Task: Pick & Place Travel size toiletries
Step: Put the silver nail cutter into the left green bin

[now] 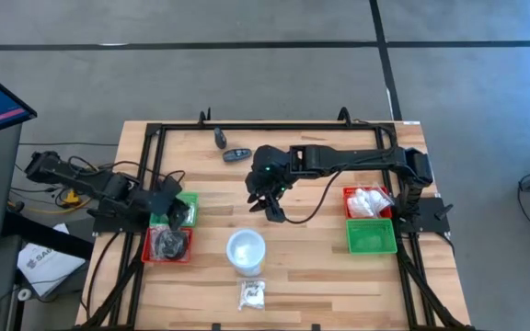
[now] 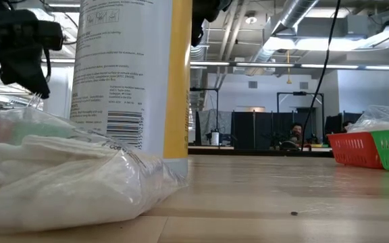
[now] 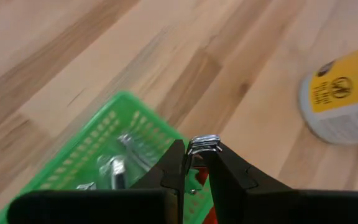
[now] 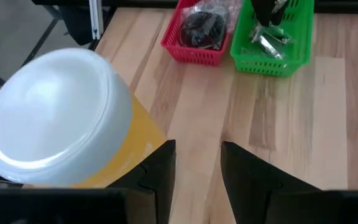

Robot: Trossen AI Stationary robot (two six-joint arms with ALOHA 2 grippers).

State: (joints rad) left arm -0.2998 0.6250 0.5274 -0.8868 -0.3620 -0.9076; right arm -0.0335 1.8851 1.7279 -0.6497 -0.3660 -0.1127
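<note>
- Pale wooden table point(image 1: 320, 267), smooth planks with visible grain
- Green tray point(image 3: 73, 165) of plastic mesh
- Glossy silvery stick point(image 3: 204, 144)
- White-lidded bottle point(image 4: 61, 121), smooth plastic
- Crinkled clear wrapper point(image 2: 59, 175)

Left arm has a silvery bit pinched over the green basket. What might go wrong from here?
1. The left gripper pinches the small silvery metal piece only at its fingertips, near the edge of the green mesh basket. Released here, it may land outside.
2. The open right gripper hangs beside the tall white-capped yellow bottle. A swing could topple it, perhaps onto the clear bag of white pieces.
</note>
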